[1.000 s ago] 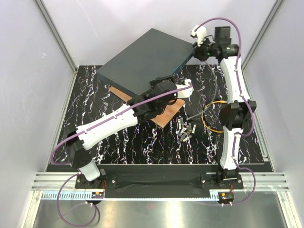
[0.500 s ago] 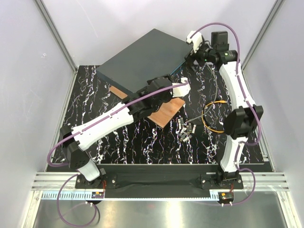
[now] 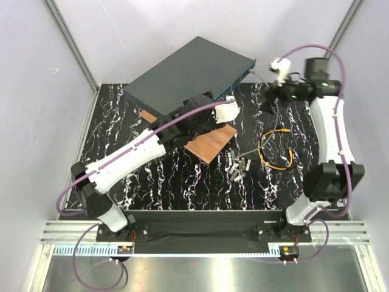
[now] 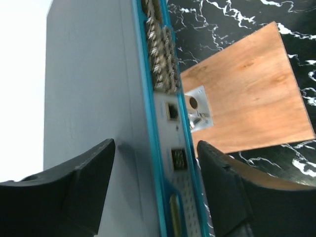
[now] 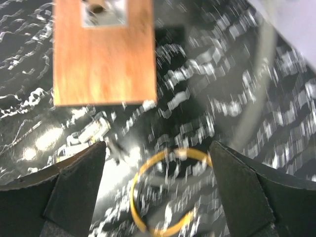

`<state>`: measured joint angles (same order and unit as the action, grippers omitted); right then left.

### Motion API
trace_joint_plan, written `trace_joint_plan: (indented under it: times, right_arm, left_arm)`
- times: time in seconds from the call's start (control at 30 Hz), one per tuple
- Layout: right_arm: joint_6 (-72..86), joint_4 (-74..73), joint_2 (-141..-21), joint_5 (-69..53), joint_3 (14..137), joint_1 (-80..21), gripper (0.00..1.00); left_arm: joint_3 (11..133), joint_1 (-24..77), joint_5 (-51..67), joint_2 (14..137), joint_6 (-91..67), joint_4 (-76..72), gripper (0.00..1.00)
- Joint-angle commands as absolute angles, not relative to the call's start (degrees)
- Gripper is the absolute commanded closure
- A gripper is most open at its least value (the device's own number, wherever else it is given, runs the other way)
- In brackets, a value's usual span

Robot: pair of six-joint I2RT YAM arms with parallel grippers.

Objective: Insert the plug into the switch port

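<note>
The switch [image 3: 182, 76] is a flat dark grey box with a teal front face [image 4: 165, 148] that carries a row of ports [image 4: 160, 54] and a single port [image 4: 172, 111]. My left gripper [image 3: 197, 106] is open, one finger [image 4: 74, 187] over the switch's top and the other [image 4: 237, 192] in front of the face. My right gripper [image 3: 271, 97] hangs open to the right of the switch, above the orange cable coil [image 5: 163, 197]. The plug is too small to make out. A thin cable [image 3: 258, 76] leaves the face's right end.
A wooden board [image 3: 209, 143] with a small metal plate [image 4: 197, 111] lies under the switch's front edge. Small grey modules [image 3: 237, 165] sit beside the orange coil [image 3: 276, 149]. Grey side walls close in the marbled black table [image 3: 182, 182].
My right gripper has opened and swung right, away from the switch's far right corner. My left gripper's jaws have widened around the switch's front edge.
</note>
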<state>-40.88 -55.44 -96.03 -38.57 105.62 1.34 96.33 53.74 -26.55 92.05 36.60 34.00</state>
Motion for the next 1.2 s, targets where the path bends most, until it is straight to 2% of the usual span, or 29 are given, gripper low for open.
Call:
trace_joint_plan:
  times: [0.0,0.07,0.2,0.3,0.37,0.47,0.53,0.7,0.87,1.17]
  right_arm:
    - [-38.9,-59.4,-88.8,-41.9,104.2,7.2,0.09]
    - [-37.6,-61.9,-86.4,-43.3,102.8,13.2,0.1]
    - [-35.6,-65.6,-85.7,-48.5,100.5,26.2,0.15]
    - [-34.6,-66.8,-87.4,-45.3,98.6,31.5,0.22]
    - [-32.8,-66.2,-89.3,-41.8,98.3,32.6,0.33]
    - [-28.8,-67.1,-91.8,-36.5,96.8,32.7,0.41]
    - [-27.9,-67.9,-92.3,-34.1,93.1,32.7,0.42]
    - [-26.2,-59.9,-92.6,-29.6,81.9,32.4,0.5]
    - [-24.1,-54.0,-96.2,-27.3,76.7,27.9,0.52]
    - [-19.3,-39.6,-100.9,-14.4,69.4,21.1,0.53]
  left_arm:
    - [97.9,50.9,-26.3,88.1,31.5,47.5,0.24]
    - [99.5,51.2,-21.6,86.7,29.5,48.3,0.18]
    - [100.6,51.4,-14.2,83.0,27.3,46.3,0.14]
    - [101.2,51.4,-8.6,80.2,25.8,43.7,0.13]
    - [101.9,51.4,-4.9,78.5,24.4,42.8,0.13]
    - [102.6,51.5,-1.3,76.5,21.9,40.7,0.13]
    - [102.7,51.5,2.0,75.2,21.0,40.3,0.13]
    - [101.0,51.9,3.7,73.9,18.9,41.0,0.13]
    - [96.8,51.9,4.0,71.9,17.9,39.6,0.12]
    - [92.8,52.0,2.8,70.9,17.1,38.9,0.11]
